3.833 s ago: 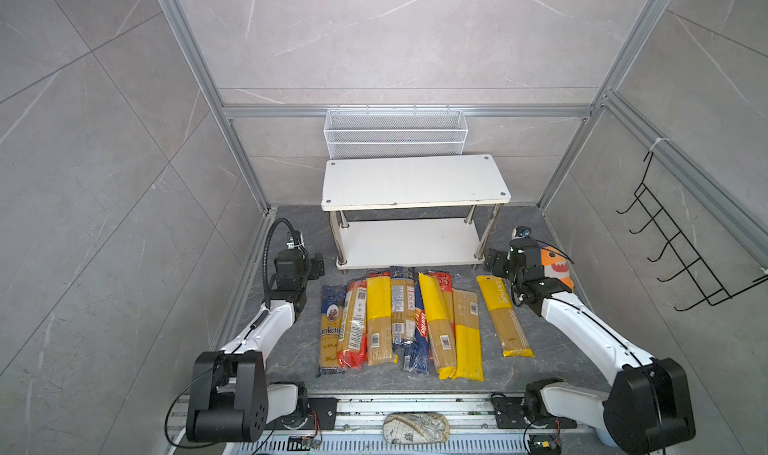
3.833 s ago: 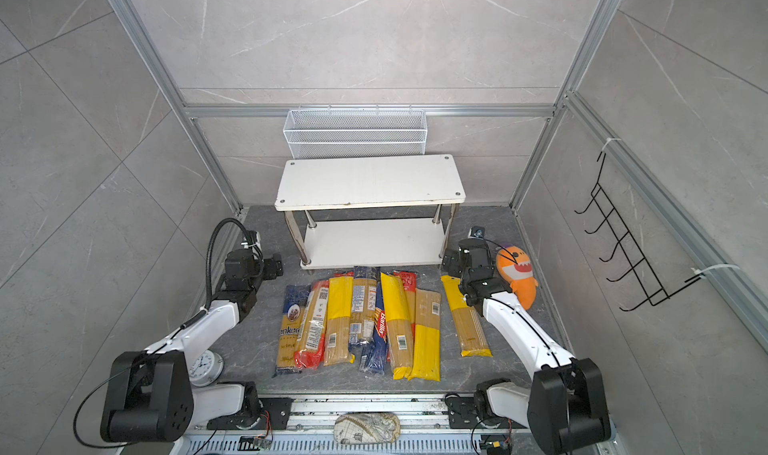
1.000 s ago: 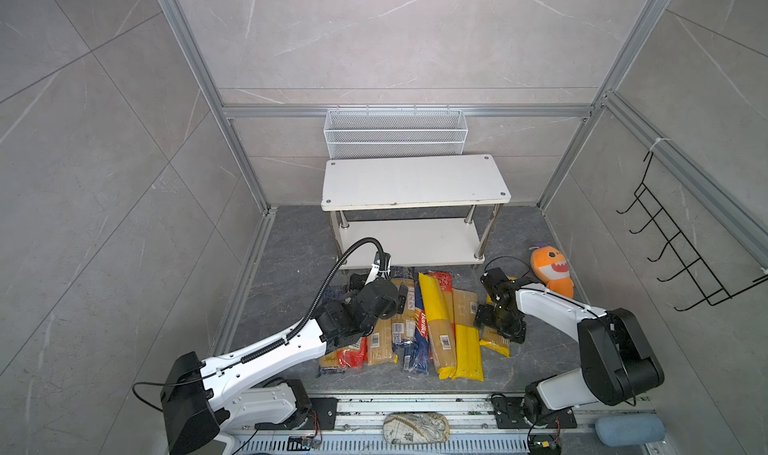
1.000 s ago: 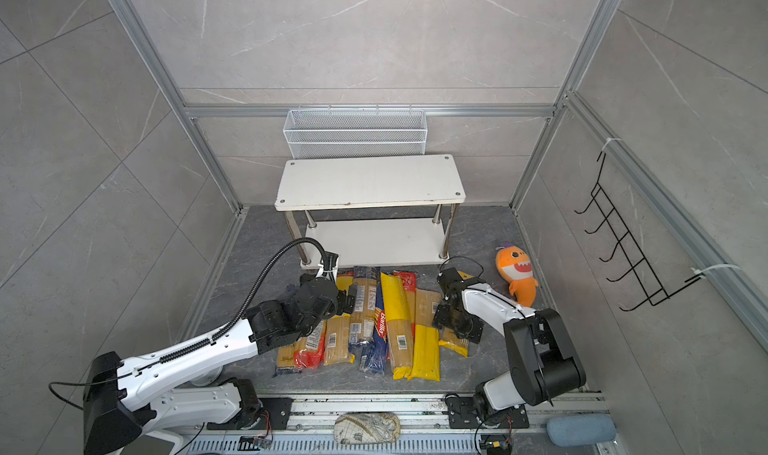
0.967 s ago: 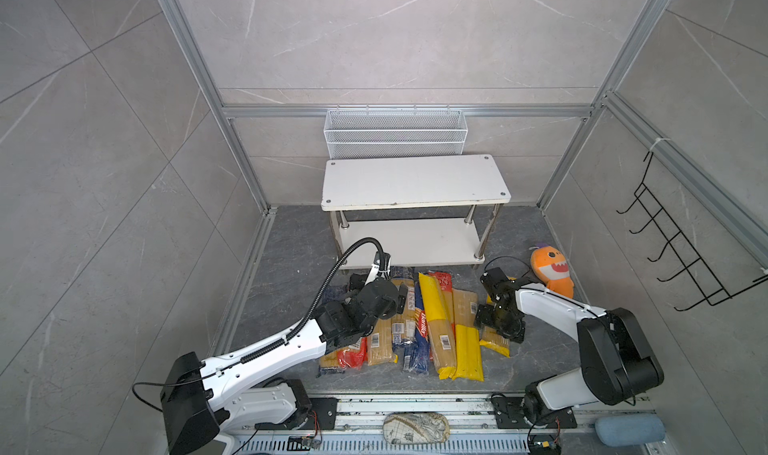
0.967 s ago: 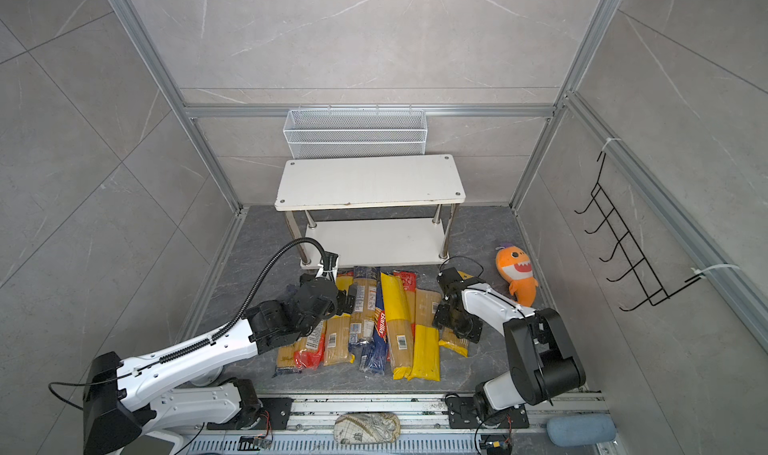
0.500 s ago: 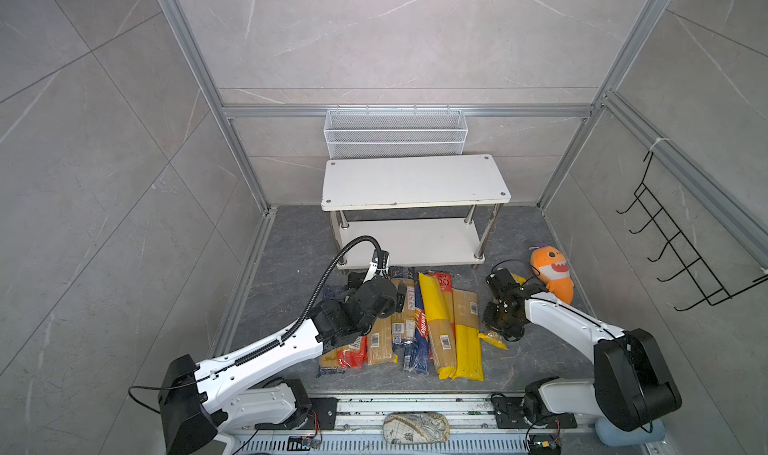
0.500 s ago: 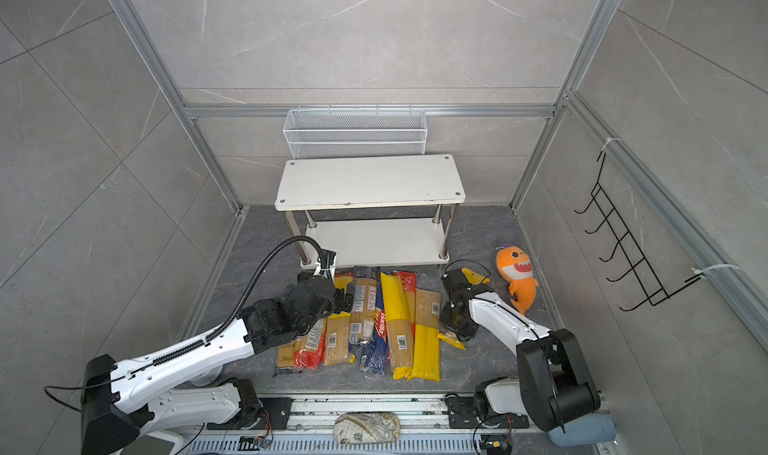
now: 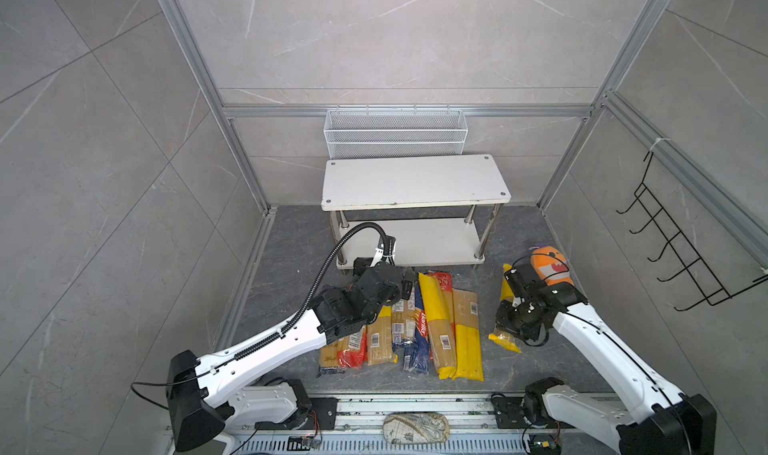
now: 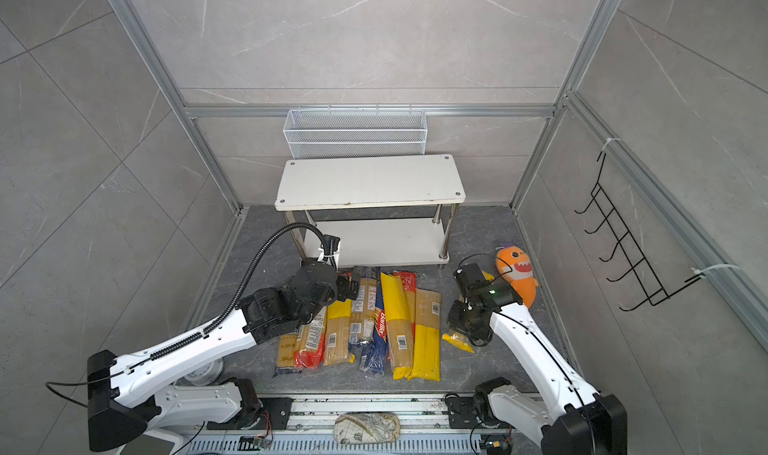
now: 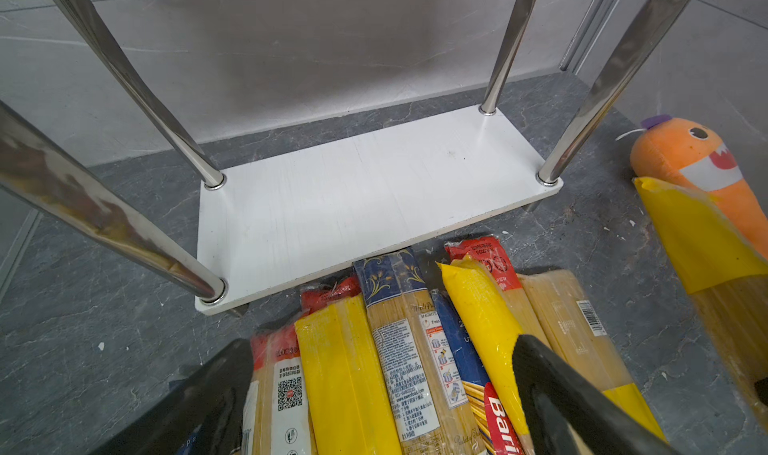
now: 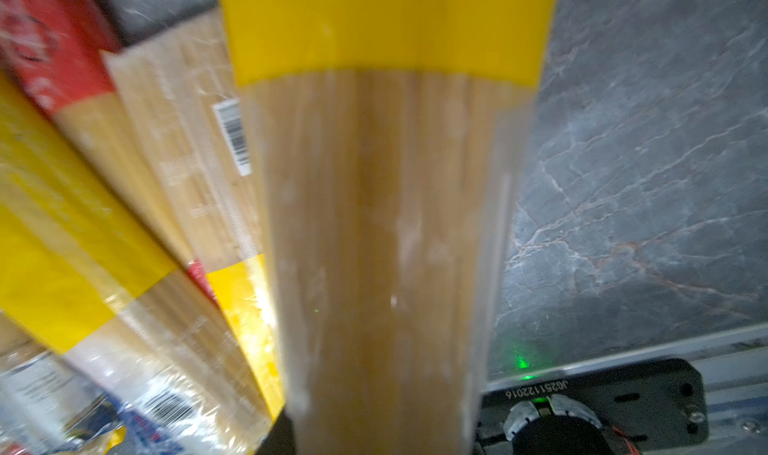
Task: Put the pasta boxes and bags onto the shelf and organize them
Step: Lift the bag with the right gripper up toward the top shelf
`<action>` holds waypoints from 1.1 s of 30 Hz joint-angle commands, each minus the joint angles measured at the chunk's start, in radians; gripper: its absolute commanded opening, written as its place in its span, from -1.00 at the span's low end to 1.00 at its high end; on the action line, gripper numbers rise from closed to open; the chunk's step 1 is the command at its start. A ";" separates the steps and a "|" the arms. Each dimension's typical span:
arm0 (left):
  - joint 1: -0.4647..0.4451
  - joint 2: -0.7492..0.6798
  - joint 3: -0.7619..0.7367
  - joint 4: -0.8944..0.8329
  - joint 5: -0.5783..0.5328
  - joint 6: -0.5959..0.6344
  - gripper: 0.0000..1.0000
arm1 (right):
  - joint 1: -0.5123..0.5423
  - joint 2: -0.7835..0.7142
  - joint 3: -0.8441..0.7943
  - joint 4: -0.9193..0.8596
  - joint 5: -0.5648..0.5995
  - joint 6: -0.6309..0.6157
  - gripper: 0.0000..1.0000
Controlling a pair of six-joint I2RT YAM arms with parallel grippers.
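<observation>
A: What changed at the right gripper [image 9: 506, 312]?
B: It just pinched the yellow-ended spaghetti bag [image 9: 504, 340], now tilted up beside the orange plush shark [image 9: 550, 266].
A: And the left gripper [image 9: 406, 287]?
B: Spread wide over the floor pile [image 9: 432, 328]. The shelf [image 9: 415, 178] is bare; the first carry looks underway.

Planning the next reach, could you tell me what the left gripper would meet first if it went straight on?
Probably the far ends of the pasta packs under the open left gripper, then the front edge of the shelf's lower board; depth is unclear.
</observation>
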State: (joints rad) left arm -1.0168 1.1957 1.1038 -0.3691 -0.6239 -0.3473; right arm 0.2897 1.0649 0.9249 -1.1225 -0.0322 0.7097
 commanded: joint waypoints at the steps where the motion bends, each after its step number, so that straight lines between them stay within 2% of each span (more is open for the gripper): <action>1: -0.001 -0.007 0.052 -0.017 -0.020 0.024 0.99 | 0.003 -0.053 0.117 -0.073 0.003 -0.038 -1.00; 8: 0.010 -0.035 0.112 -0.094 -0.034 0.031 0.99 | 0.004 -0.062 0.410 -0.180 -0.012 -0.118 -1.00; 15: 0.026 -0.064 0.141 -0.114 -0.037 0.038 1.00 | 0.003 0.054 0.751 -0.234 0.011 -0.219 -1.00; 21: 0.044 -0.062 0.175 -0.122 -0.020 0.057 1.00 | 0.003 0.167 0.918 -0.141 0.061 -0.313 -1.00; 33: 0.117 -0.043 0.273 -0.149 0.045 0.093 1.00 | 0.004 0.505 1.320 -0.007 0.138 -0.519 -1.00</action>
State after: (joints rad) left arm -0.9138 1.1526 1.3319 -0.5049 -0.5972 -0.2901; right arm 0.2897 1.5394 2.1223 -1.3037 0.0509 0.2901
